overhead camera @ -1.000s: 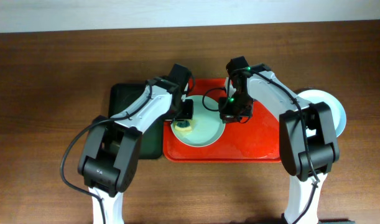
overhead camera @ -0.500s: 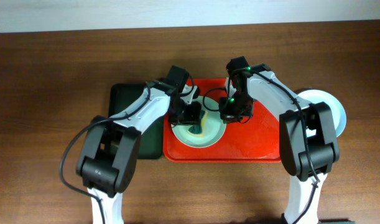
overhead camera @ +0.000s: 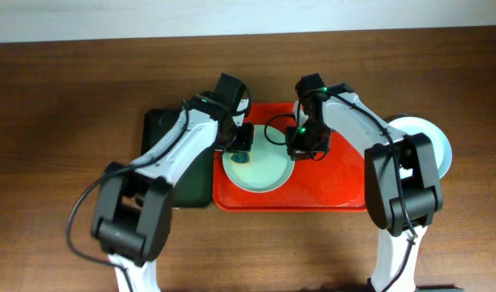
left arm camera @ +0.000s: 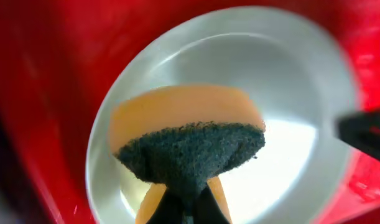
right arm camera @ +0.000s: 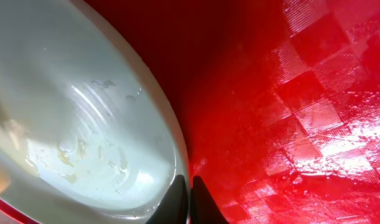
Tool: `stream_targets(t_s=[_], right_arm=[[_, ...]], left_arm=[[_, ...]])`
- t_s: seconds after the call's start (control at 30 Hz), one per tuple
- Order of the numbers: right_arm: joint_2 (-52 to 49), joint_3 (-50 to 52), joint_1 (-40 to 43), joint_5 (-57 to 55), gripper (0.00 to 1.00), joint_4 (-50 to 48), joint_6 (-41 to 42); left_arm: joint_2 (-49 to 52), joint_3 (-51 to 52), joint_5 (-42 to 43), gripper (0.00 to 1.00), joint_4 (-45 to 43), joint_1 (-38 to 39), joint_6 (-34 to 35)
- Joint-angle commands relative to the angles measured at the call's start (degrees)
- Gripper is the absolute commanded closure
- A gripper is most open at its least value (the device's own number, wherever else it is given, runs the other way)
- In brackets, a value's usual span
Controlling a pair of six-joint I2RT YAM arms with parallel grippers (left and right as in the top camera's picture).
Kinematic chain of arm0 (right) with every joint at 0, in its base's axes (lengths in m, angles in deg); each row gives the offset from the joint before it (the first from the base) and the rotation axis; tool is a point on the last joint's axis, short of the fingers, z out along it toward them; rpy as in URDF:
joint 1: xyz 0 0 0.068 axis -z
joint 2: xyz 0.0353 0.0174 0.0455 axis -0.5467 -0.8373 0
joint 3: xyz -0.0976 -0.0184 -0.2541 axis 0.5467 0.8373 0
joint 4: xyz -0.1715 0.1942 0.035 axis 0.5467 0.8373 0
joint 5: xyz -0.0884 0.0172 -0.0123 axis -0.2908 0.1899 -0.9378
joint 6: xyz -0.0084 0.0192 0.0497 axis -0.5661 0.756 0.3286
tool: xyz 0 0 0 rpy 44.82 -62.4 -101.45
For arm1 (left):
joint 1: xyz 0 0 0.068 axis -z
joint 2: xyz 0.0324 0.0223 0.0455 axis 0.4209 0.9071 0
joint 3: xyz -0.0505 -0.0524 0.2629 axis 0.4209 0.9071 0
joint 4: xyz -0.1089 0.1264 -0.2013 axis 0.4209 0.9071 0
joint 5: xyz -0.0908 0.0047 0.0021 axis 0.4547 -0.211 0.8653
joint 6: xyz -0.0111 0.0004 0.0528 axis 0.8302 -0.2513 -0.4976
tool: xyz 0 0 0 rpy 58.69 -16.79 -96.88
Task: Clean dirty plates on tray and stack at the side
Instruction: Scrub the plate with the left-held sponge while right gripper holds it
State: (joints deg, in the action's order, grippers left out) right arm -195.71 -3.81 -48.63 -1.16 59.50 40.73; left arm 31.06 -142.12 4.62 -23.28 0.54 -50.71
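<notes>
A pale blue-green plate [overhead camera: 260, 169] lies on the red tray [overhead camera: 329, 191] at its left. My left gripper [overhead camera: 240, 151] is shut on a yellow sponge with a dark scrub side [left arm camera: 188, 140], held over the plate's [left arm camera: 289, 81] upper left part. My right gripper [overhead camera: 295, 148] is shut on the plate's right rim [right arm camera: 177, 168]; the plate's inside shows yellowish wet smears [right arm camera: 71, 158]. More plates [overhead camera: 426, 142] lie stacked off the tray to the right, partly hidden by my right arm.
A dark green tray [overhead camera: 162, 134] sits left of the red tray, under my left arm. The brown wooden table [overhead camera: 61, 122] lies all around. The red tray's wet checkered floor [right arm camera: 314, 106] shows to the plate's right.
My left gripper has moved the sponge across the plate, first toward the middle, then back up to the upper left. The yellowish smear at the plate's left still shows. My right gripper has not moved.
</notes>
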Motion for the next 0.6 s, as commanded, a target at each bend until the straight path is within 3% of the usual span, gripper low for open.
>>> stream_targets(t_s=[0.0,0.1,0.33,0.57], right_arm=[[-0.72,0.20,-0.63,0.72,0.96,-0.04,-0.15],[-0.72,0.20,-0.63,0.72,0.96,-0.02,-0.15],[-0.72,0.20,-0.63,0.72,0.96,-0.09,-0.15],[-0.72,0.20,-0.63,0.72,0.96,-0.04,-0.15]], left_arm=[[5.25,0.37,-0.94,1.00,-1.60,0.07,-0.85],[8.46,0.37,0.11,1.00,-2.27,0.31,1.73],[10.32,0.39,21.73,1.00,-2.51,0.46,-1.20],[10.60,0.37,29.81,1.00,-3.32,1.05,-2.69]])
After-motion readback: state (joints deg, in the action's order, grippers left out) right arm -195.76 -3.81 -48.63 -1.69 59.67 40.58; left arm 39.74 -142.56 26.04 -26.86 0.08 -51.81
